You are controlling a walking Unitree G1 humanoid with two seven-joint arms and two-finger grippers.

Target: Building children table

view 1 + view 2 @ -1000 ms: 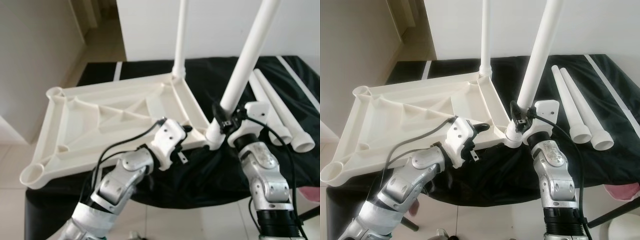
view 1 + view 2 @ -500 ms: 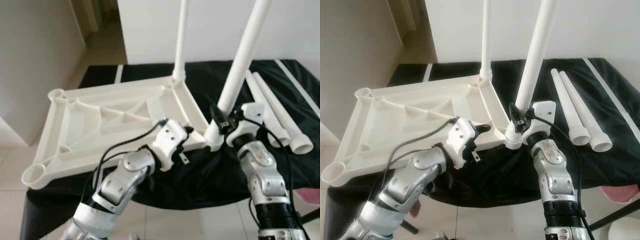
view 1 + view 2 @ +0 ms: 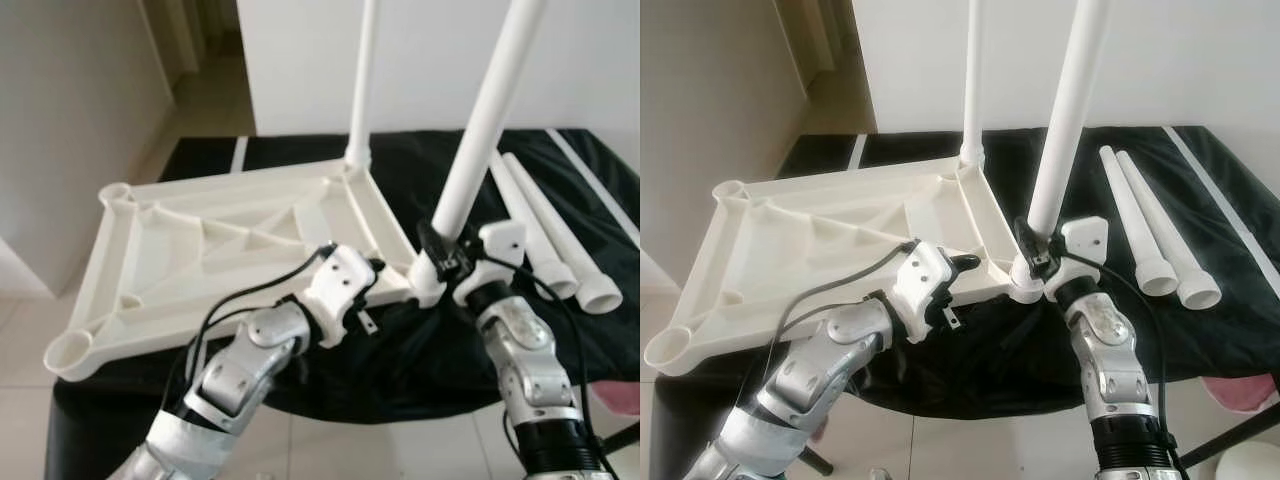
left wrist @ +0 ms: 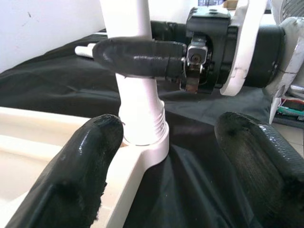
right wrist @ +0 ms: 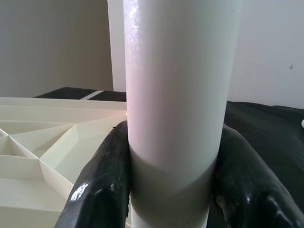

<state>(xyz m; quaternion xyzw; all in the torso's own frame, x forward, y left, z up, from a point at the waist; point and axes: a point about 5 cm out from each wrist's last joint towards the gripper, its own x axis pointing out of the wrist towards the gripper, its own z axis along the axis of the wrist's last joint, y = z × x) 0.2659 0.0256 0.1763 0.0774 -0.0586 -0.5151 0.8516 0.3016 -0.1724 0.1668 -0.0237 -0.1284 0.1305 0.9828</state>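
A white table top (image 3: 200,250) lies upside down on a black cloth (image 3: 430,350). Two white legs stand upright in its corner sockets, a far leg (image 3: 362,80) and a near leg (image 3: 485,120). My right gripper (image 3: 440,252) is shut on the near leg just above its socket. In the right wrist view both fingers (image 5: 104,185) press against the leg (image 5: 175,95). My left gripper (image 3: 370,275) is at the table top's near rim beside that corner. In the left wrist view it is open, its fingers (image 4: 85,161) spread on either side of the socket (image 4: 142,128).
Two loose white legs (image 3: 545,235) lie side by side on the cloth to the right. A white wall stands behind and a hallway opens at the back left. Pale floor tiles (image 3: 30,420) show in front. Something pink (image 3: 1240,390) lies at the lower right.
The view has shifted a little. The near leg stands slightly more upright with my right gripper still shut on it. The left gripper stays at the rim.
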